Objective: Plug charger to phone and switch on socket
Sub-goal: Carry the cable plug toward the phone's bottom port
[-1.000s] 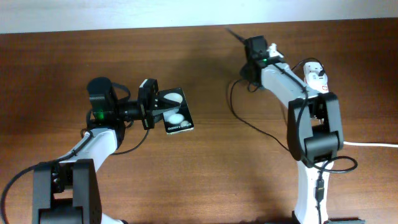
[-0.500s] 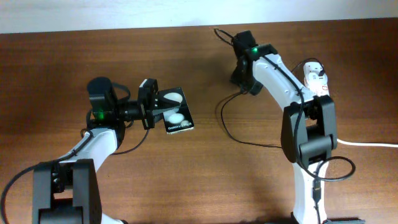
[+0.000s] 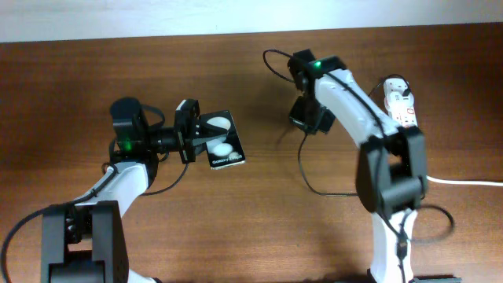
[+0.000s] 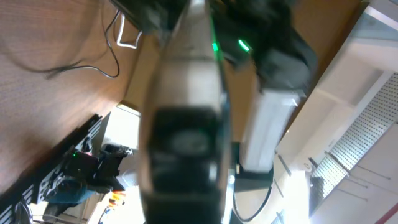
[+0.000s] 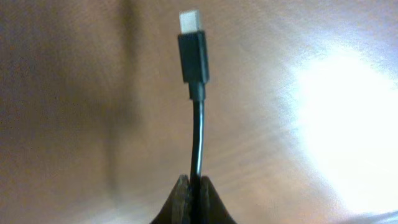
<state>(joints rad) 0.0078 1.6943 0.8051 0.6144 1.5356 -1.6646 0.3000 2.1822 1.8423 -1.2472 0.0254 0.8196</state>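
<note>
While the left gripper keeps its jaws clamped on the middle of the phone, holding it where it was, left of centre with the screen up, the right arm swings in from the far edge of the table toward the middle. That narrows the gap to the phone, though the two are still well apart. I judge the carry toward the phone to be under way, with the insertion and the switch both still to do.

The right wrist view shows what the overhead hides. The right gripper is pinched shut on the charger just below the connector, which stands straight out past the fingertips with its silver tip bare.

Only the overhead shows the spacing of the arms, the slack cable looping beside the right arm, and the socket at the right, clear of both grippers.

The left wrist view is blurred. A grey shape fills its centre, likely the phone edge-on, and no port can be made out.
</note>
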